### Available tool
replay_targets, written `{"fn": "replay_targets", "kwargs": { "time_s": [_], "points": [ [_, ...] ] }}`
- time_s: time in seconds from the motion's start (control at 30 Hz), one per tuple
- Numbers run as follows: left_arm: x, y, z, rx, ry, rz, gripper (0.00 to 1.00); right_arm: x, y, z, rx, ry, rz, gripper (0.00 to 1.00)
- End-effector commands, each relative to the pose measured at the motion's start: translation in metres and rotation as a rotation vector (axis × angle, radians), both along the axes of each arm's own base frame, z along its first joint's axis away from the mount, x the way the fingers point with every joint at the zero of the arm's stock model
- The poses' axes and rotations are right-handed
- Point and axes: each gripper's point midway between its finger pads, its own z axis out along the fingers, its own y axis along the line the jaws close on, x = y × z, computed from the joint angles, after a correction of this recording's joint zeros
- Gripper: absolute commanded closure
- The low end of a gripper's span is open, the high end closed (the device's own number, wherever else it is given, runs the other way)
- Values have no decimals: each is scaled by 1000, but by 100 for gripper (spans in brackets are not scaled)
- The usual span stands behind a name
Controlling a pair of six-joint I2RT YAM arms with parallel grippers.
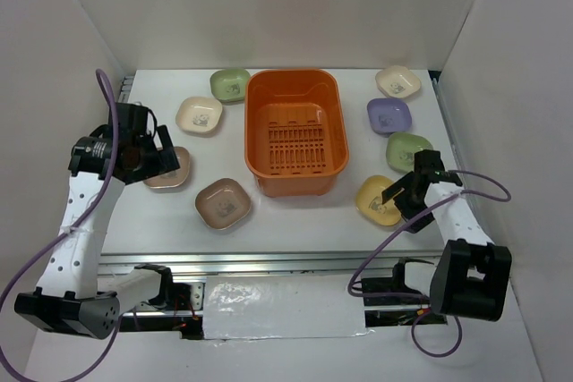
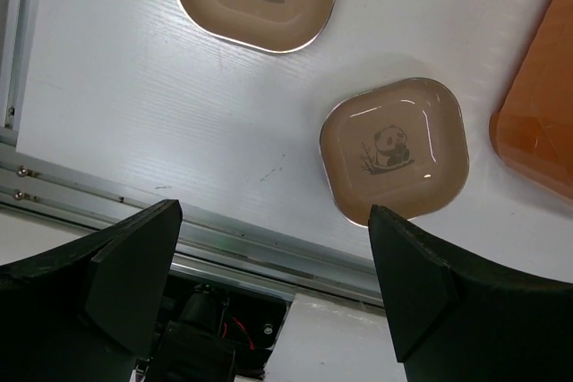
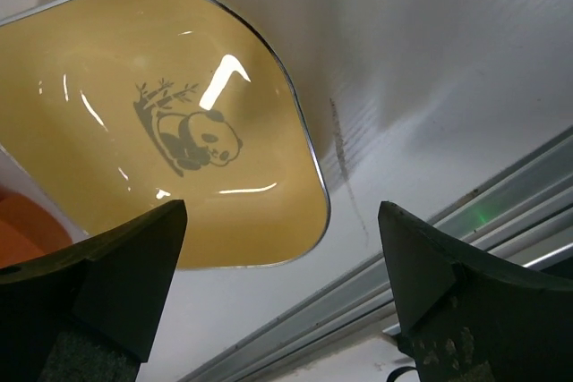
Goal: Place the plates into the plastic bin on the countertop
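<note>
Beneath right claw point(image 3: 282, 212), panda print point(image 3: 190, 136) on yellow plate point(image 3: 81, 60), indistinct from overhead

The plastic bin point(image 1: 257, 136) is orange with a slotted floor, and the countertop point(image 1: 295, 221) is white. Around the bin lie pastel plates:
- a green plate point(image 1: 230, 84) at 11 o'clock
- a cream plate point(image 1: 199, 115) at 10
- brown plates point(image 1: 223, 203) at 7 and 8
- a second cream plate point(image 1: 397, 81) at 2
- a purple plate point(image 1: 389, 115) at 3
- a second green plate point(image 1: 408, 150) at 4
- a yellow plate point(image 1: 372, 199) at 5

The brown and yellow ones carry a dark grey panda print point(image 3: 183, 131) with bamboo.
</note>
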Motion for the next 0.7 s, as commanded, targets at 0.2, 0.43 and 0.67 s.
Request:
{"fn": "replay_targets", "kwargs": {
  "time_s": [0.2, 0.43, 0.67],
  "points": [
    [19, -11, 19, -35, -68, -50, 1, 12, 0, -33, -30, 22, -33, 42],
    [22, -10, 21, -26, -65, -48, 1, 11, 13, -33, -8, -8, 17, 90],
    [22, -3, 33, 0, -94, -6, 1, 9, 29, 28, -15, -154, 13, 100]
  ]
}}
